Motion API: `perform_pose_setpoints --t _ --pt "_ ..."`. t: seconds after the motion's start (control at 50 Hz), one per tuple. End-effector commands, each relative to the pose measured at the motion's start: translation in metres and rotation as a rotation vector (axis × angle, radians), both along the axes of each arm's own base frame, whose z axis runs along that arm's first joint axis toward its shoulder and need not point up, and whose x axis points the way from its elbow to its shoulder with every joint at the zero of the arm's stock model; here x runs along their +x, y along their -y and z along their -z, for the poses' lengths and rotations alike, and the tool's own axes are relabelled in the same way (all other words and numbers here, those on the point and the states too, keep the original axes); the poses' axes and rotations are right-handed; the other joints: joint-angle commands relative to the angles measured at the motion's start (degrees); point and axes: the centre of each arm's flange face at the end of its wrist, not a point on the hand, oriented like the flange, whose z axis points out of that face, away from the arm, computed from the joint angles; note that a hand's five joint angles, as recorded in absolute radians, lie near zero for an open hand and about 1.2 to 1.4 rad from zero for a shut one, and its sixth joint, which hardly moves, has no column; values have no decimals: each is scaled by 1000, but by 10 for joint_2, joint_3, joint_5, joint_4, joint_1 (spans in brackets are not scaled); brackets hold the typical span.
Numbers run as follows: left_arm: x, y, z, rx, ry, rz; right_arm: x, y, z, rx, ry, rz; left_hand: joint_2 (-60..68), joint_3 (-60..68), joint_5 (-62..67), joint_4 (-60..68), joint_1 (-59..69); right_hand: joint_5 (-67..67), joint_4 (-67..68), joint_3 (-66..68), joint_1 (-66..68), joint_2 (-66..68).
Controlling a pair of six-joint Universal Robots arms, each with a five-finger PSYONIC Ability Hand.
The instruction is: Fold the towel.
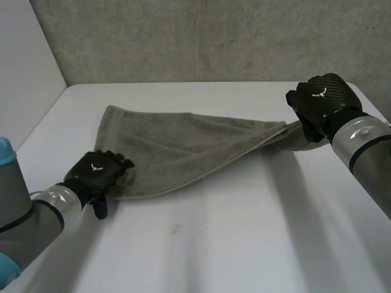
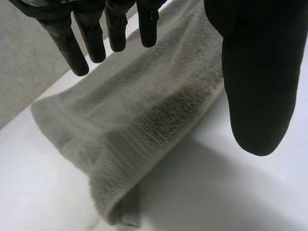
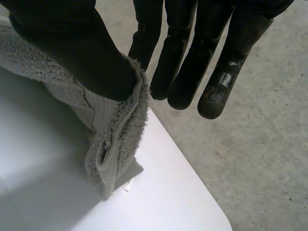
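Observation:
A grey towel [image 1: 183,146] lies folded double on the white table [image 1: 244,232], stretched from the far left toward the right. My left hand [image 1: 98,173] hovers at its near left corner, open. In the left wrist view the straight fingers [image 2: 91,38] and thumb stand apart above the towel's folded edge [image 2: 144,120] and hold nothing. My right hand [image 1: 321,101] is shut on the towel's right end and holds it well above the table. In the right wrist view the thumb [image 3: 72,43] pinches the doubled corner [image 3: 115,144] against the fingers.
A grey wall [image 1: 214,36] runs behind the table, and a pale side wall [image 1: 24,73] stands at the left. The table's right edge and rounded corner [image 3: 211,211] lie just beside my right hand, with concrete floor [image 3: 250,144] beyond.

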Motion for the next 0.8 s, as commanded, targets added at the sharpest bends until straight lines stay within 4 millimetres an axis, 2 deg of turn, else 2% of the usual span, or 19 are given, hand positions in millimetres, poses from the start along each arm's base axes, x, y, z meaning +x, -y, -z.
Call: perform_pose_setpoints --t 0.02,0.2,0.3,0.52,0.66,0.8 --pt "-2 4 18 21 7 -5 -1 3 -5 4 37 8 77 76 73 77 74 128 116 119 245 123" --pt "2 26 31 -67 9 -66 -2 4 -5 8 41 14 223 222 219 223 220 128 116 119 245 123" --pt "3 33 37 -79 12 -76 -8 9 -4 9 41 36 263 263 260 264 261 128 116 119 245 123" --pt "5 52 39 -141 -1 -93 -19 16 1 23 34 71 364 364 361 364 362 128 116 119 245 123" --pt "15 60 37 -156 0 -128 -26 21 3 30 32 98 381 381 378 381 379 128 116 119 245 123" --pt "26 64 23 -190 -10 -167 -27 21 7 43 27 101 435 435 432 435 432 128 116 119 245 123"
